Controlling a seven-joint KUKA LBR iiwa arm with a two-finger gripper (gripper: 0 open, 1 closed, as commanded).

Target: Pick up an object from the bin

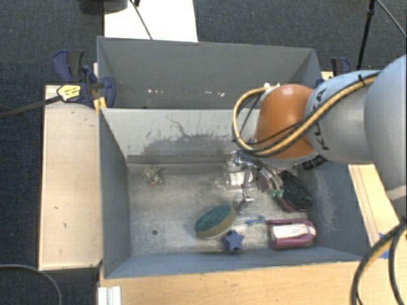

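Your bin (114, 189), listed from near wall to far. By the near wall: a blue star (233, 241), and to its right a pink-and-white packet (292, 234) whose label you cannot read. Just behind them: a round green pad (215, 221), tilted, and a thin blue stick (254, 220) between pad and packet. Mid-floor: the jaws, low over the bin floor just beside the pad's far edge. You cannot tell whether they are apart or together, and nothing shows between them. Right of them: a dark oval thing (297, 194), partly under the arm (381, 119). Far left: a small tan scrap (151, 175), well apart. Status: nothing is lifted yet, so you still have the grasp and the raise to do. The pad is the likeliest pick, being nearest.
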